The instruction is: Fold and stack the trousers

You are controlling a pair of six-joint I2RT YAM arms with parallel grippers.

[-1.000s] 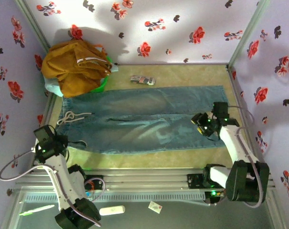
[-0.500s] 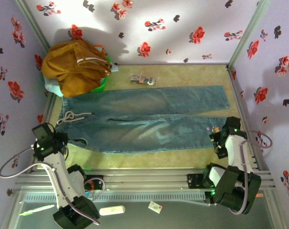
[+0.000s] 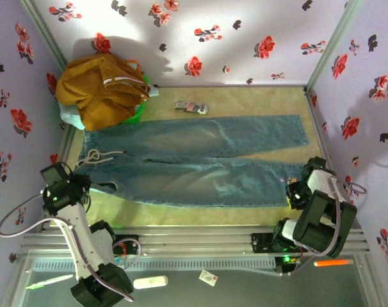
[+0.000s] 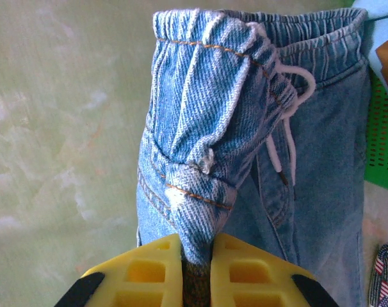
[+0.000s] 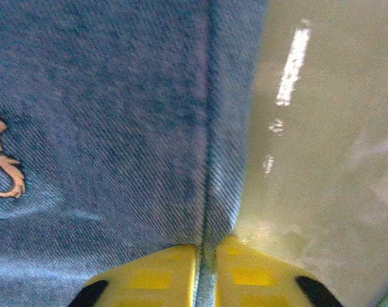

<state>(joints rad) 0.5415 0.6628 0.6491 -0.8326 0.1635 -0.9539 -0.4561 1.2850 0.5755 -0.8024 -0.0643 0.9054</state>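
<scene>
Across mid-frame in the top view, trousers (image 3: 194, 160) lie flat on tabletop (image 3: 258, 102), waist at left. Left claw (image 4: 195, 252) clenched on waist corner; right claw (image 5: 207, 252) clenched on near-leg hem. Denim looks soft, floppy, weighty; grip thick seams.

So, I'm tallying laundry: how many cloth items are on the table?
3: jeans spread across the middle; a mustard garment heaped at the far left; a pale teal cloth peeking from under it. More may be hidden in that heap.
</scene>
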